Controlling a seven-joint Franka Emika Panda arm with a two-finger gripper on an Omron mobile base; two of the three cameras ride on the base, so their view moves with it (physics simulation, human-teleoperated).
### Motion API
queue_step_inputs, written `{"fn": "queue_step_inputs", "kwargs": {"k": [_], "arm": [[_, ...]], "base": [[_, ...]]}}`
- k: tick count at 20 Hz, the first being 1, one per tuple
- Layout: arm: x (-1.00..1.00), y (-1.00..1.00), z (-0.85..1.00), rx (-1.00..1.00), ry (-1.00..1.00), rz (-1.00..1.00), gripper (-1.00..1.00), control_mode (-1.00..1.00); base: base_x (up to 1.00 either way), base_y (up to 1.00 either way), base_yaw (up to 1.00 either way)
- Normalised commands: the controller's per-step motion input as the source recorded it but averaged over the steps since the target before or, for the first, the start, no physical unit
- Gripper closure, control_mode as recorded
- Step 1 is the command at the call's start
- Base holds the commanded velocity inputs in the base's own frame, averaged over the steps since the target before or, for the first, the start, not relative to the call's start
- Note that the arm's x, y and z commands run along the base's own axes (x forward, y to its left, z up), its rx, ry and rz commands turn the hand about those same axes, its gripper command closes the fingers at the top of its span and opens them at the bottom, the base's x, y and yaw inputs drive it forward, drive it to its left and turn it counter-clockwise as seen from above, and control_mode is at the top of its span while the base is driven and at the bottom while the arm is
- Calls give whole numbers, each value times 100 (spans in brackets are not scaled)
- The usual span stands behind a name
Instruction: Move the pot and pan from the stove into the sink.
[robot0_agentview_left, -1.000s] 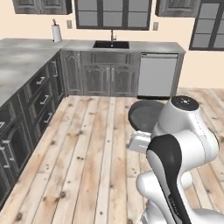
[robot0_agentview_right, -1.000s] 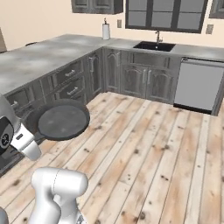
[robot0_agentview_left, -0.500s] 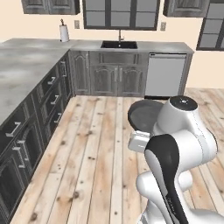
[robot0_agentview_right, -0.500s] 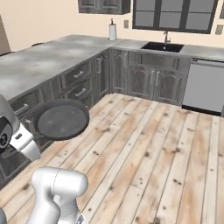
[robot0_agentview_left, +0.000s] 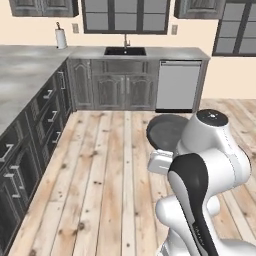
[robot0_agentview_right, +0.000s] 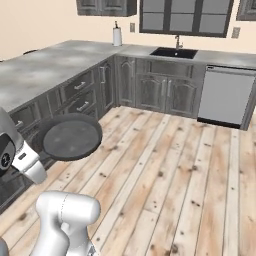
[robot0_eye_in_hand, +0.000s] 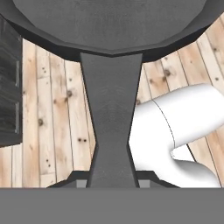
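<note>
Pan, a shallow round dark grey skillet (robot0_agentview_right: 67, 137), pinched by its handle in the gripper (robot0_eye_in_hand: 112, 177), could tip and slip out if the base jolts.

Grey mottled stone L-shaped counter (robot0_agentview_left: 30, 65): black rectangular sink (robot0_agentview_left: 125, 51) set into its back run; white paper-towel roll (robot0_agentview_left: 61, 38) upright left of sink, by the corner.

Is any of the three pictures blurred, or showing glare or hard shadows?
Left base view: sharp, flat even light, the pan throws no clear shadow. Right base view: equally crisp, no glare on the sink. Hand view: pan handle close and slightly soft, floor planks clear.
</note>
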Motion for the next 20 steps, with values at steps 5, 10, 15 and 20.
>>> {"fn": "queue_step_inputs", "kwargs": {"k": [5,10,15,20], "arm": [[0,0,0,0,0,0,100,100],[0,0,0,0,0,0,100,100],[0,0,0,0,0,0,100,100],[0,0,0,0,0,0,100,100]], "base": [[-13,1,-25],[-9,2,-13],[-2,38,0],[-4,38,0]]}}
